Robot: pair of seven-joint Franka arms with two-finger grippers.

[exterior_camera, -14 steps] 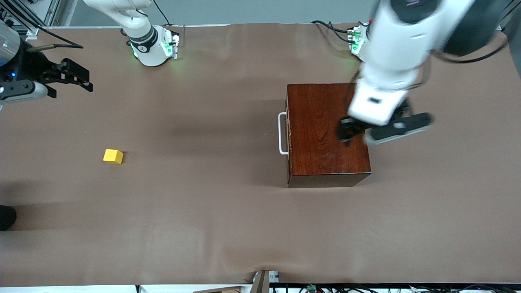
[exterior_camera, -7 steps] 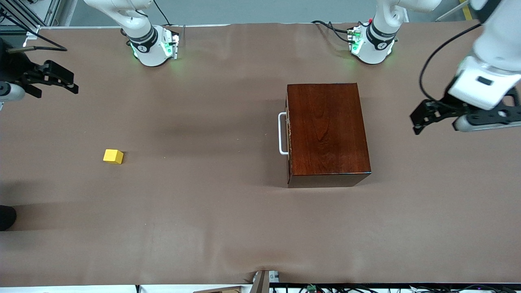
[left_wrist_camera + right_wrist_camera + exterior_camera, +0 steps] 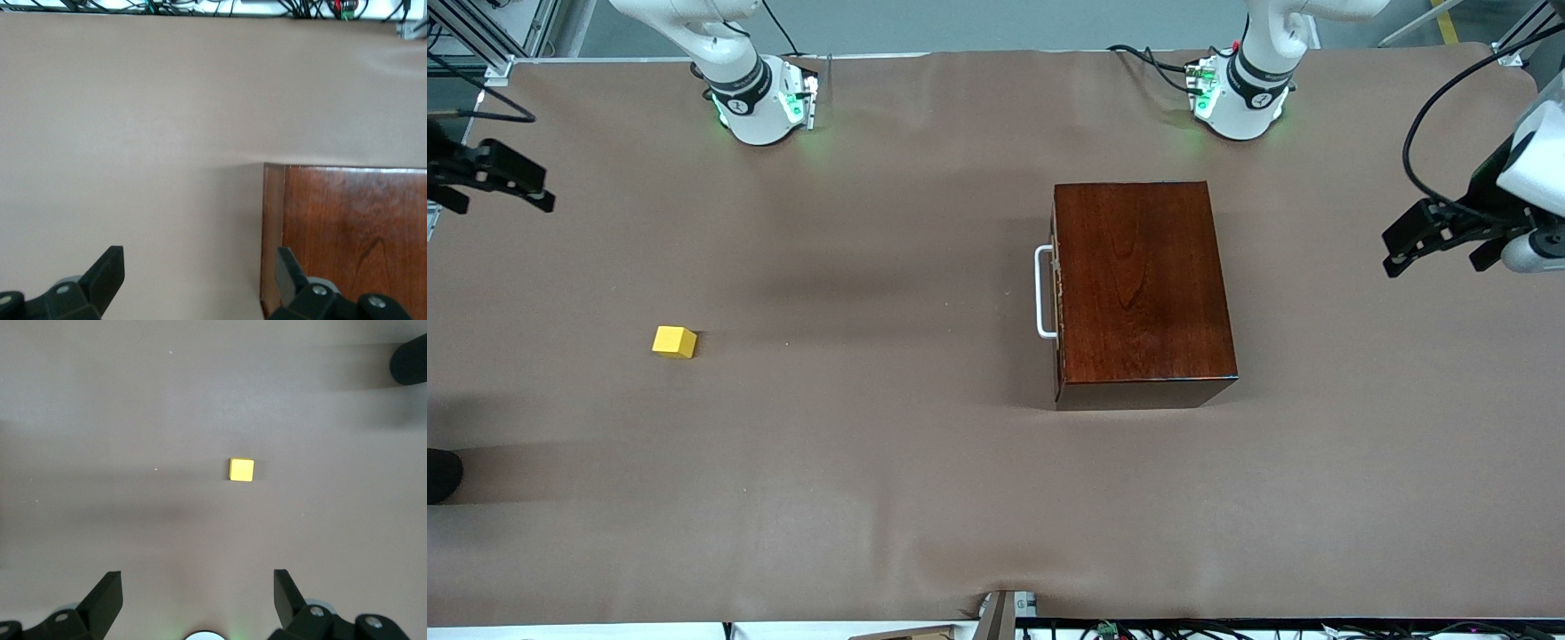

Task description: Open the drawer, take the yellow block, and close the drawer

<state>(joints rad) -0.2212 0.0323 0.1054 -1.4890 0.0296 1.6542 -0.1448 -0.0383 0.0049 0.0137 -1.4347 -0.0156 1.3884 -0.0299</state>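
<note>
Here both grippers hang wide and empty at the table's ends, the drawer shut and the yellow block lying on the mat.

Front view: the wooden box stands right of centre, its drawer closed, white handle standing out from its left side; the yellow block lies at lower left, well apart; the right gripper hangs at the frame's left edge, the left gripper at its right edge. Left wrist view: fingers spread wide, empty, over mat beside the box's corner. Right wrist view: fingers wide apart, the block mid-frame on the mat.
</note>
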